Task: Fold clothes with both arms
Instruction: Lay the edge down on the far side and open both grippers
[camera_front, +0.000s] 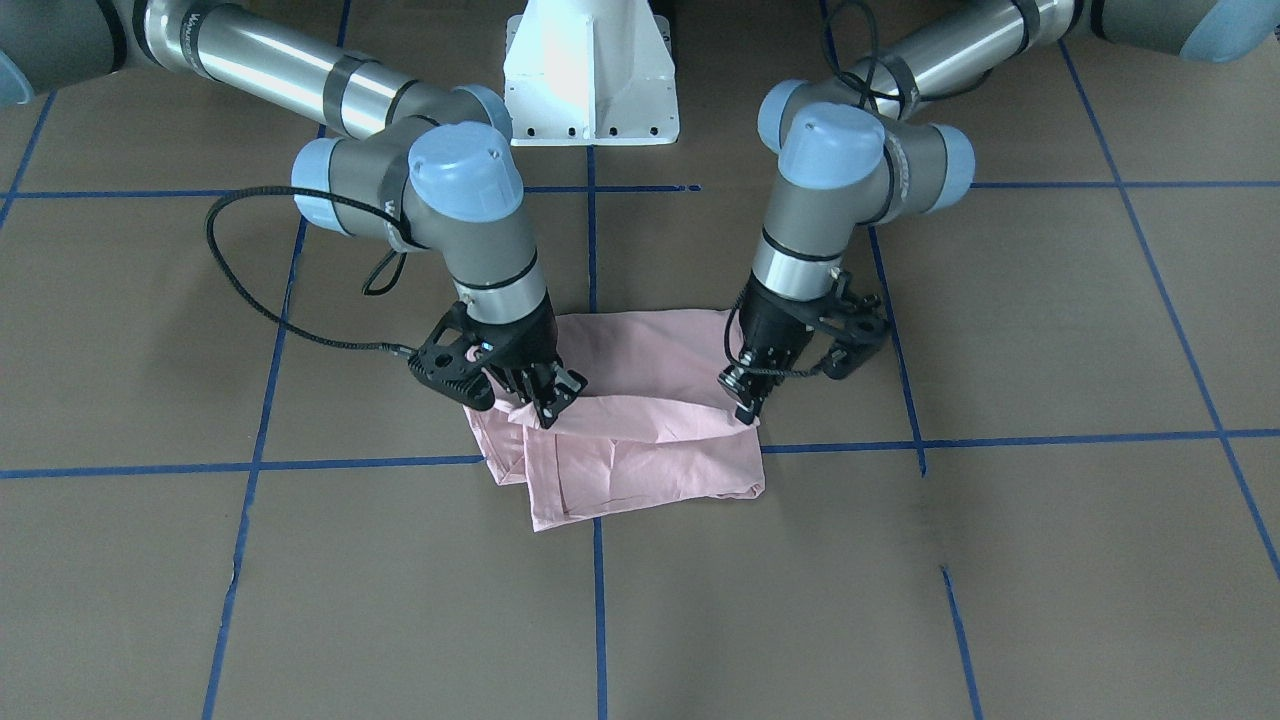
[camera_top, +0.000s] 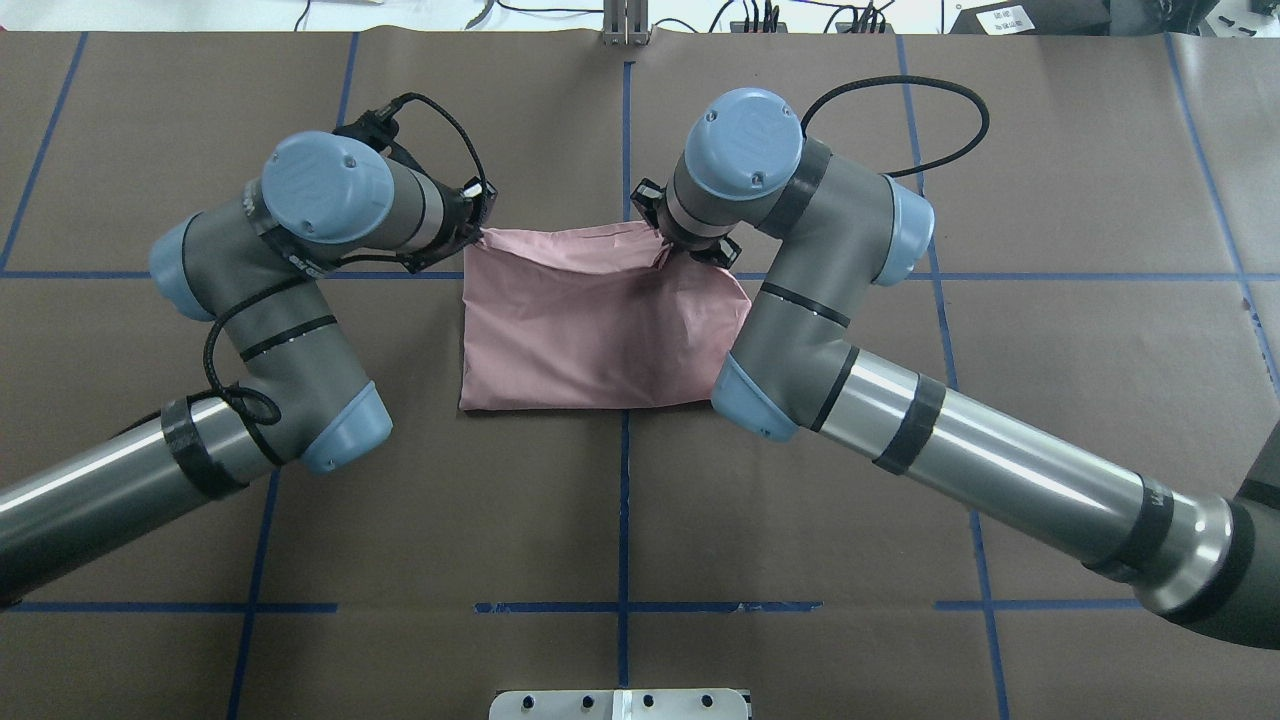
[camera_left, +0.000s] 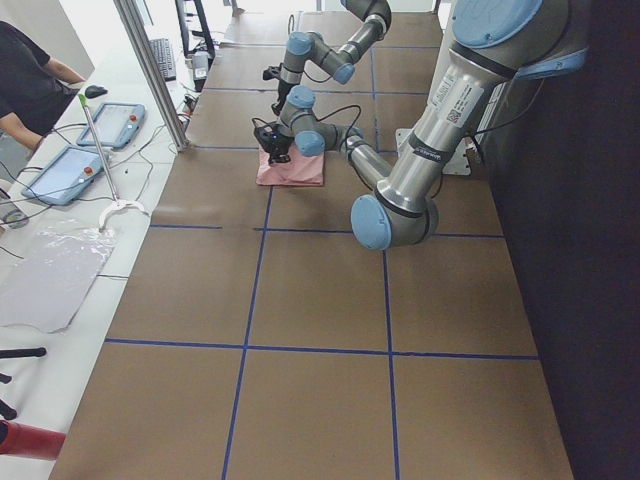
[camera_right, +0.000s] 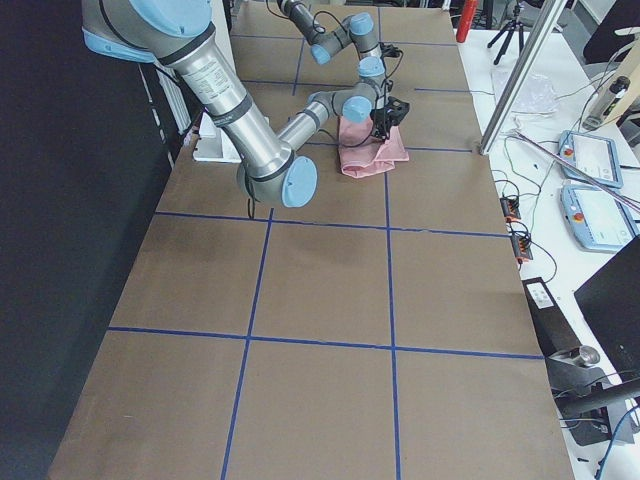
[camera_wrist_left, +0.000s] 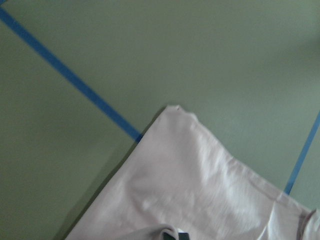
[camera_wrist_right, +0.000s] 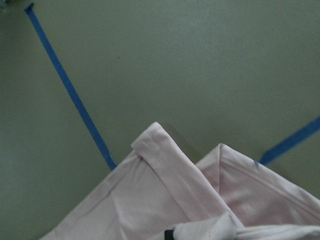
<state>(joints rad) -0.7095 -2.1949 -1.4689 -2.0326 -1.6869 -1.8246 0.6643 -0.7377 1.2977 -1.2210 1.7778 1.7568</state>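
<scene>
The light pink T-shirt (camera_front: 640, 440) lies folded into a small rectangle at the table's middle (camera_top: 580, 330); its print is hidden. My left gripper (camera_front: 745, 400) is shut on the shirt's far corner on my left side (camera_top: 475, 232). My right gripper (camera_front: 550, 395) is shut on the far edge on my right side (camera_top: 665, 255), where the cloth bunches. The upper layer is stretched between both grippers and slightly raised. The left wrist view shows a shirt corner (camera_wrist_left: 190, 190) over the table. The right wrist view shows folded edges (camera_wrist_right: 165, 200). The shirt also shows small in both side views (camera_left: 290, 170) (camera_right: 368, 155).
The white pedestal base (camera_front: 590, 70) stands behind the shirt on the robot's side. Blue tape lines (camera_top: 625, 480) cross the brown table. An operator (camera_left: 30, 80) and tablets (camera_left: 65, 170) are beyond the far table edge, with more tablets (camera_right: 590, 160) in the right side view.
</scene>
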